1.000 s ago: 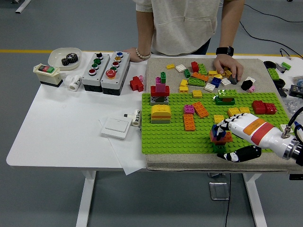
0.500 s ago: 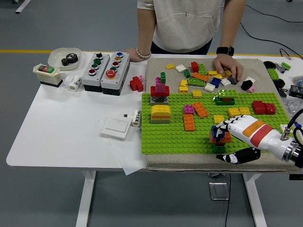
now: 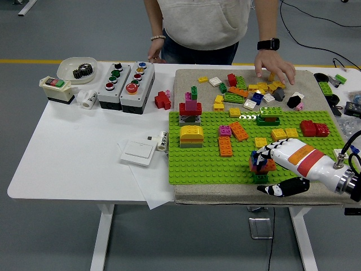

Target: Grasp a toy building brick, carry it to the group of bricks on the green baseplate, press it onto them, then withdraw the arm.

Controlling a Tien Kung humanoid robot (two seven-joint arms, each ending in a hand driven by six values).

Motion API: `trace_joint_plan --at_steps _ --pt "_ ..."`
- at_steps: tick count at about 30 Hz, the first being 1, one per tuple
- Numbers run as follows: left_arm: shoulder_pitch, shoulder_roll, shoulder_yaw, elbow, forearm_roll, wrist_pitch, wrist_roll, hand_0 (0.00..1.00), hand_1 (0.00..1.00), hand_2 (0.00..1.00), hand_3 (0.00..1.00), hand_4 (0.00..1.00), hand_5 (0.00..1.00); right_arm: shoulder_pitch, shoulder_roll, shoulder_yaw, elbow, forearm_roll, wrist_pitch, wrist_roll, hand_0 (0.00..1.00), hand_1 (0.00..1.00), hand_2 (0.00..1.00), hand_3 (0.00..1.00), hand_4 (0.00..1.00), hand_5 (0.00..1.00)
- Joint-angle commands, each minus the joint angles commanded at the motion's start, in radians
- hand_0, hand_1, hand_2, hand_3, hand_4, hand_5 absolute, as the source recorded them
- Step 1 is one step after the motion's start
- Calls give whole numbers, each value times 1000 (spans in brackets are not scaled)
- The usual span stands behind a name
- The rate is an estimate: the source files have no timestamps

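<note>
With the right hand (image 3: 269, 160) half open and its fingers on top of the small multicoloured brick stack (image 3: 261, 163) on the green studded baseplate (image 3: 203, 164), press straight down, squarely over the studs.

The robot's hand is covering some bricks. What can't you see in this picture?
Head view, the only one:
- The small brick stack on the green baseplate: the right hand covers part of it, so whether its fingers grip a brick is unclear.
- The left arm: not in the picture at all.
- The person: cut off by the top edge.
- Labels on the button boxes: too small to read.
</note>
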Motion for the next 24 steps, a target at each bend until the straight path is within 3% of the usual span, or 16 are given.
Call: trace_joint_plan --at_steps 8,18,24 --pt "3 -1 -5 1 9 0 3 740 727 725 591 643 670 -6 -1 31 8 -5 -17 5 670 644 678 538 823 502" --pt "6 0 -7 2 11 0 3 740 728 725 590 642 670 -11 -1 86 40 12 -88 50 656 634 668 536 822 504" --pt "9 0 -9 2 15 0 4 740 727 724 590 643 670 2 -2 99 39 29 -96 53 647 627 663 536 820 504"
